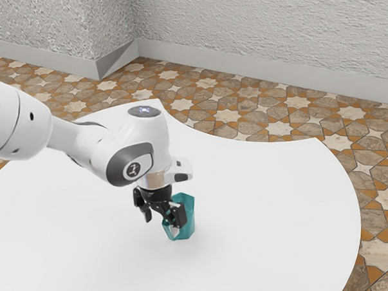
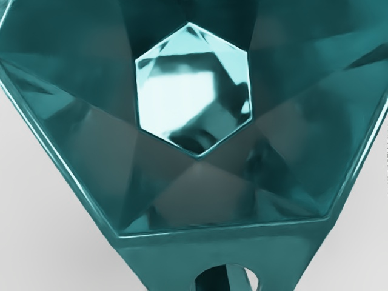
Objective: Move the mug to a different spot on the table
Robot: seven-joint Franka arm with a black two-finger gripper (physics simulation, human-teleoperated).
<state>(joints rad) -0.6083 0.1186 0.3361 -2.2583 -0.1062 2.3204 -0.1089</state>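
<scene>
The gripper point(image 1: 160, 219) is open at the mug, which stands near the table's point(image 1: 275, 200) middle, apparently to be carried elsewhere.

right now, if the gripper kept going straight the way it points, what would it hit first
Most likely the teal mug: the gripper sits right against it, and the wrist view looks straight into its hollow. The white table lies beyond, though depth is hard to judge.
</scene>
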